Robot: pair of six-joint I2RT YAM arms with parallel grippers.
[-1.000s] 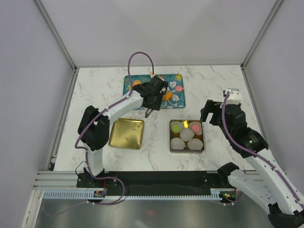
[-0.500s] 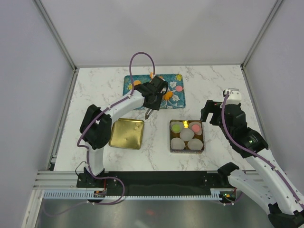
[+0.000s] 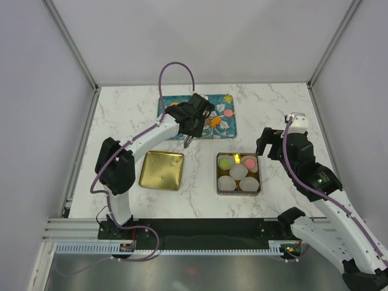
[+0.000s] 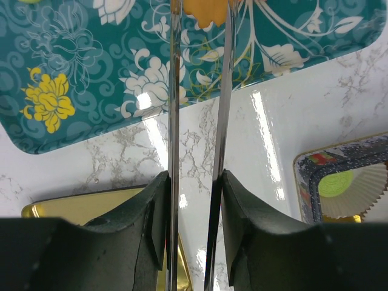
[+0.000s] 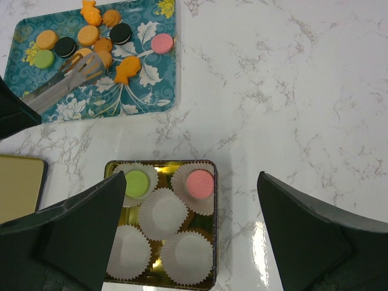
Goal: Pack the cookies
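Cookies lie on a teal flowered tray: pink, black, green and several orange ones. My left gripper is shut on metal tongs. The blades reach over the tray, and their tips sit at an orange cookie. My right gripper is open and empty above the gold tin. The tin holds several white paper cups. One cup holds a green cookie and another a pink cookie.
The tin's gold lid lies flat left of the tin, below the tray. A fish-shaped orange biscuit lies near the tong tips. White walls stand on three sides of the marble table.
My left arm has risen a little over the tray, carrying the tongs with it. The right arm has not moved.
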